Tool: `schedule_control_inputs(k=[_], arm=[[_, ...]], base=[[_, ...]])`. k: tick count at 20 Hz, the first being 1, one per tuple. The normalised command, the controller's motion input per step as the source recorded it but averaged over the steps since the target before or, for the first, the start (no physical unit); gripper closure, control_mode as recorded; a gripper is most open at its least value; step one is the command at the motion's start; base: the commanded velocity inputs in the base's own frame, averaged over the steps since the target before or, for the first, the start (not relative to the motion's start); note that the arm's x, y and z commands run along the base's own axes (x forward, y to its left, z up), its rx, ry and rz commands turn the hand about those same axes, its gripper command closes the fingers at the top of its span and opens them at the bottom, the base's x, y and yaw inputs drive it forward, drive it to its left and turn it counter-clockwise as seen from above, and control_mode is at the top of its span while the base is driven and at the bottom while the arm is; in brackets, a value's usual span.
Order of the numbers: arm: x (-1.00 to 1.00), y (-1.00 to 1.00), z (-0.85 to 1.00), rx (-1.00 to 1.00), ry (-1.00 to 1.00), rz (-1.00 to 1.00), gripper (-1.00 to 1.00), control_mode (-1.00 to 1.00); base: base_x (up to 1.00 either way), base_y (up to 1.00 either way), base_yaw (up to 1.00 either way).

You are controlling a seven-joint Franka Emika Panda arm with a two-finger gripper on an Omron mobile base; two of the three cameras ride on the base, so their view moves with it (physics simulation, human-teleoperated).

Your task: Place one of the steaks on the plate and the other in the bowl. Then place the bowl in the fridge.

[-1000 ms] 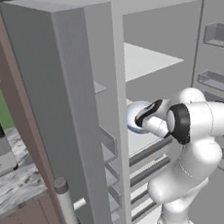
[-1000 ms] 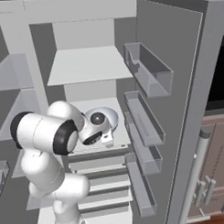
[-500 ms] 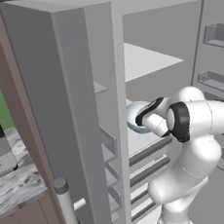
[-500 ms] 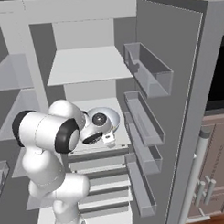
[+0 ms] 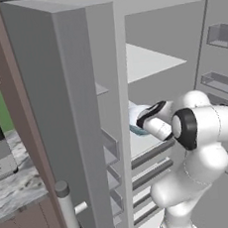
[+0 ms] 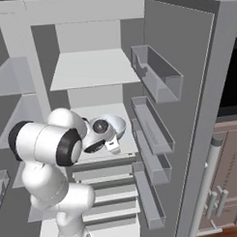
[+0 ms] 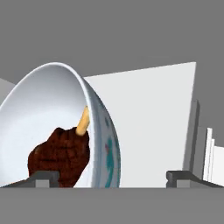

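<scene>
Bowl (image 7: 52,127) sits at the left of the hand view, white inside, with the dark reddish-brown steak (image 7: 61,157) lying in it, a pale strip at the steak's upper edge. To its right stretches the white shelf (image 7: 148,127) of the fridge (image 5: 86,114). The tool (image 7: 111,177) stands open, its two dark fingertips (image 7: 43,177) wide apart, the bowl's rim between them with a clear gap on the right side. From the right base view the bowl (image 6: 116,125) rests on the middle fridge shelf, just beyond the white arm (image 6: 48,142), beside the door bins (image 6: 149,124).
</scene>
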Motion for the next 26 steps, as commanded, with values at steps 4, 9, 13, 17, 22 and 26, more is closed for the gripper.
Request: schedule_control_inputs(k=[4,9,13,17,22,26], arm=[[0.00,0.00,0.61,0.07,0.00,0.02,-1.00,-1.00],[-0.02,-0.16,0.46,0.03,0.01,0.00,-1.00,-1.00],[-0.26,0.00,0.72,0.00,0.01,0.00,-1.00,-1.00],[-0.57,0.00,0.73,0.00,0.00,0.00,-1.00,-1.00],[-0.68,0.00,0.84,0.00,0.02,0.00,-1.00,-1.00],[-0.62,0.00,0.79,0.00,0.23,0.03,-1.00,-1.00]], base=[[0.00,0.00,0.00],[0.00,0.00,0.00],[0.00,0.00,0.00],[0.00,0.00,0.00],[0.00,0.00,0.00],[0.00,0.00,0.00]])
